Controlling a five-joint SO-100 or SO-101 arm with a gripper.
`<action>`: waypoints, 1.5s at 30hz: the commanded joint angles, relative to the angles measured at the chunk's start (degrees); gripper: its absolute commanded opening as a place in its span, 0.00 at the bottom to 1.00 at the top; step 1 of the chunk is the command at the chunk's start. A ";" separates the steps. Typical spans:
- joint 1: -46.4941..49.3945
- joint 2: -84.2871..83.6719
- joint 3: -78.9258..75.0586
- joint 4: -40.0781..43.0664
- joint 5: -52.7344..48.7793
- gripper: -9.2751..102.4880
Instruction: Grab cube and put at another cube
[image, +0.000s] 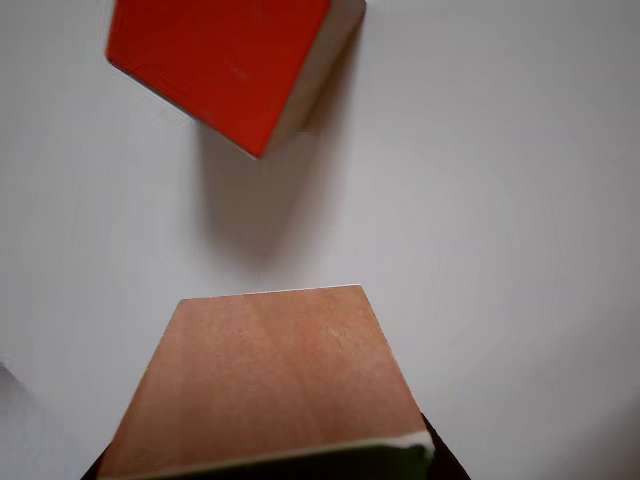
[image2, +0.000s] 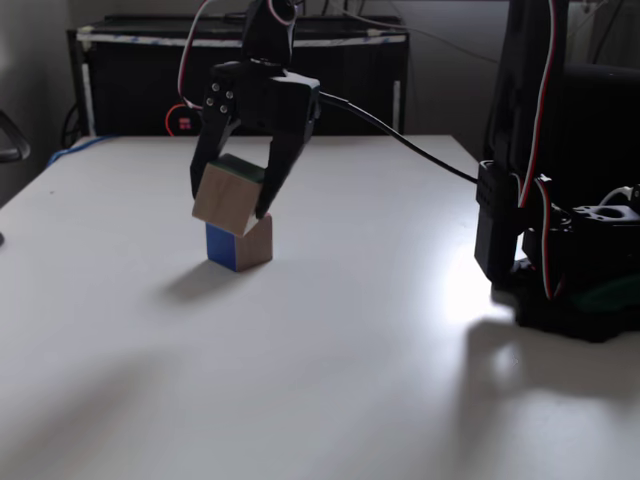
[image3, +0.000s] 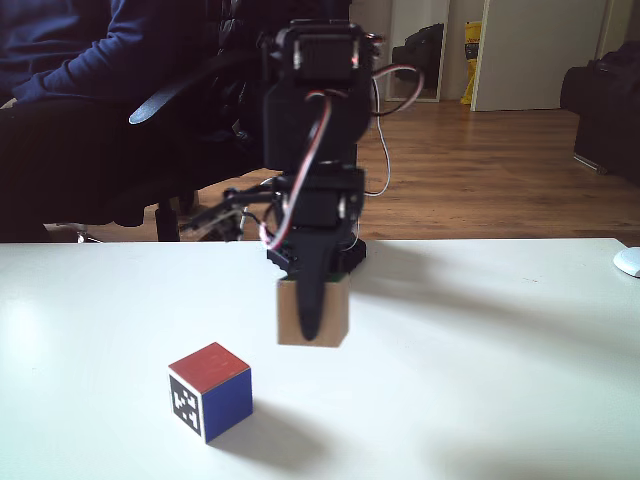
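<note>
I see the end effector (image2: 232, 212) clenched on the cube (image2: 228, 196), one finger on each side, holding it up off the white surface (image2: 380, 340). In a fixed view the cube hangs tilted, wooden face toward the camera, dark green face on top between the fingers (image2: 277, 165). From that angle it sits just above and overlapping another cube (image2: 240, 243); I can't tell if they touch.

In another fixed view the end effector (image3: 313, 335) has a black finger (image3: 312, 300) running down the front of the cube (image3: 335, 312). The cube is clearly airborne here. Another cube (image3: 210, 391) rests on the surface (image3: 480, 350) lower left of it and nearer the camera, well apart in this view: red top, blue side, white face with a black-and-white marker pattern.

In the other view the cube (image: 265, 385) fills the bottom centre, wood face up, with a thin white edge and a sliver of green at the lower rim. Another cube (image: 215, 60) shows its red face at top left, cropped by the frame, casting a shadow on the surface (image: 500, 230).

A person's arm in a dark blue sleeve (image3: 70, 45) is behind the surface, seated in a chair (image3: 150, 140).
</note>
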 joint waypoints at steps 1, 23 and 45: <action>2.90 0.26 -1.93 -0.97 -1.14 0.20; 13.97 -4.48 -4.22 -2.37 -6.59 0.20; 15.64 -14.06 -11.34 1.05 -8.96 0.25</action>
